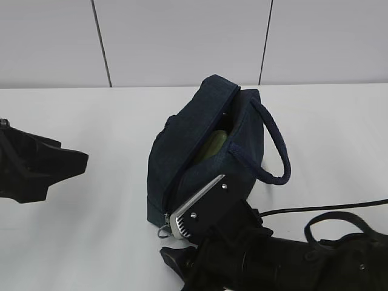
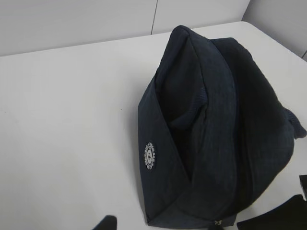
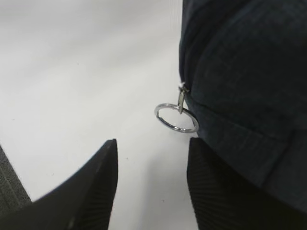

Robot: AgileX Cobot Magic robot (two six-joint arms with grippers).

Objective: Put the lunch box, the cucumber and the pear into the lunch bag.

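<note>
The lunch bag (image 1: 206, 151) stands near the middle of the white table (image 1: 91, 200), its top zipper open — the pale green lid of the lunch box (image 1: 213, 145) shows inside. The right gripper (image 3: 151, 187) sits at the bag's near end, jaws apart with nothing between them, just short of the metal ring pull (image 3: 176, 117). The left gripper (image 1: 82, 160) hangs toward the table's left edge, well apart from the bag — open, holding nothing.
</note>
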